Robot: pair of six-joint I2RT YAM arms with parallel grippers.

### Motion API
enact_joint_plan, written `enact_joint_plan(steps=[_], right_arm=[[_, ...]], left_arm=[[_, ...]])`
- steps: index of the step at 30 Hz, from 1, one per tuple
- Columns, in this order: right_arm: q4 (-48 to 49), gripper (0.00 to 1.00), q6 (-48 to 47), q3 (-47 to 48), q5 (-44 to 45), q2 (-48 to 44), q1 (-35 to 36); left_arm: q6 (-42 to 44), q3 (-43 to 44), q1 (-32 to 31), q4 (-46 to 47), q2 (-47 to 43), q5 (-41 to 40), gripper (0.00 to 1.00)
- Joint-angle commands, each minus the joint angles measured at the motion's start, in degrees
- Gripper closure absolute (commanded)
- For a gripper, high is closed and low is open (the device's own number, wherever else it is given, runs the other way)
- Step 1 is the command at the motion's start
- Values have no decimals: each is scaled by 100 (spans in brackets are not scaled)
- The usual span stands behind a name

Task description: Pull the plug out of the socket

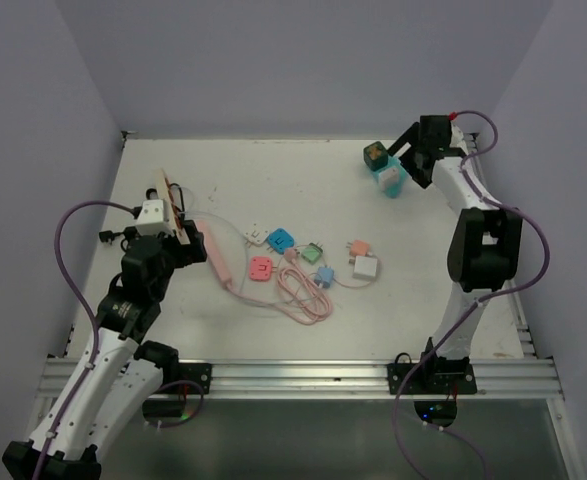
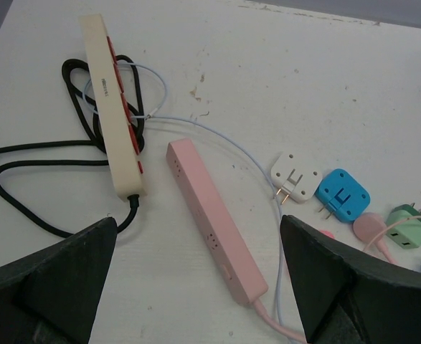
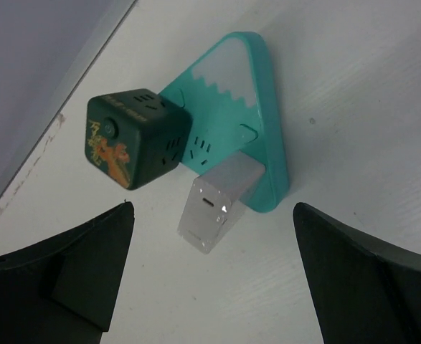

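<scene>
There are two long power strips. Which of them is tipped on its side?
Both. The cream strip's red socket face points sideways, and the pink strip also lies with its sockets facing sideways.

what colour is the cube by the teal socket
The cube is dark green with an orange graphic; clearest in the right wrist view.

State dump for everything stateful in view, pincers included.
Teal mountain-shaped plastic socket: two items plugged in.
Dark green cube adapter: seated on the socket.
Silver rectangular plug: seated in the socket.
Pink plastic power strip: on its side, visible outlets empty.
Cream-and-red power strip: on its edge, black cord attached.
White square adapter: unplugged, prongs exposed.
Blue square adapter: unplugged.
Left pincer: open, empty.
Right pincer: open, empty.
</scene>
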Motion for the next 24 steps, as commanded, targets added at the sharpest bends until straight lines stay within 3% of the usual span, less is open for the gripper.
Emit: enact_joint_plan(steps=[1, 6, 13, 24], right_arm=[[111, 4, 972, 482, 319, 518, 24], [452, 3, 1342, 623, 627, 1107, 24], [1022, 3, 1000, 975, 856, 1705, -72], [2868, 7, 798, 246, -1461, 2127, -617]], left_arm=[[143, -29, 36, 351, 25, -144, 0], [152, -37, 36, 333, 105, -170, 0], [152, -37, 36, 324, 175, -249, 0], [179, -37, 36, 324, 333, -249, 0]])
